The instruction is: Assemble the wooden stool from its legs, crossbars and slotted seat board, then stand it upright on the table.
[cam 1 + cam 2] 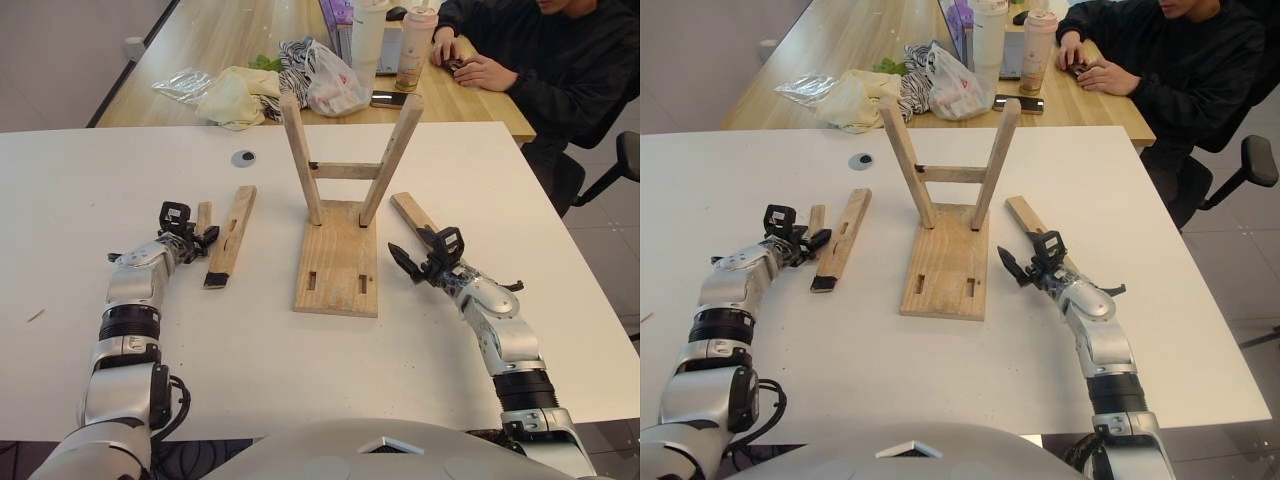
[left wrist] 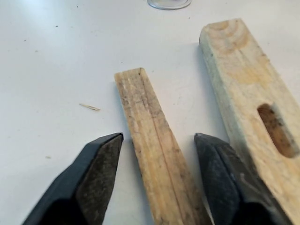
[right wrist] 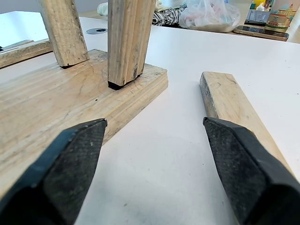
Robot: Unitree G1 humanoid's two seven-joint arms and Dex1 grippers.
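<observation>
Left claw (image 1: 203, 237): sitting low near the left side of the smooth white counter (image 1: 100, 180), jaws standing apart and straddling the near end of a thin pale wooden crossbar (image 2: 150, 140), not yet pinching it.
Thin crossbar: lying flat, its long axis running straight away from the left claw; the left arm is by far the nearer one.
Slotted leg: a longer pale wooden leg with a cut slot and a black-tipped near end (image 1: 232, 235) is lying just right of the crossbar, nearly parallel, with one finger (image 2: 225, 178) sitting over the gap between them.
Seat board: the flat slotted wooden seat board (image 1: 337, 265) is lying mid-counter, a pair of upright wooden legs (image 1: 300, 160) standing splayed in its far slots and joined by a short wooden rail (image 1: 345, 171); the two near slots are showing empty.
Right claw (image 1: 415, 258): hanging low with jaws gaping wide, between the board's right edge and a loose pale wooden leg (image 3: 229, 103).
Loose leg: lying flat just right of the board, angling from the right claw toward the far left.
Surface: a small grey disc (image 1: 243, 158) is sitting far back; the space around the crossbar is looking ample for a lift.
Room: a brown wooden counter (image 1: 200, 40) behind is carrying plastic bags (image 1: 330, 85).
</observation>
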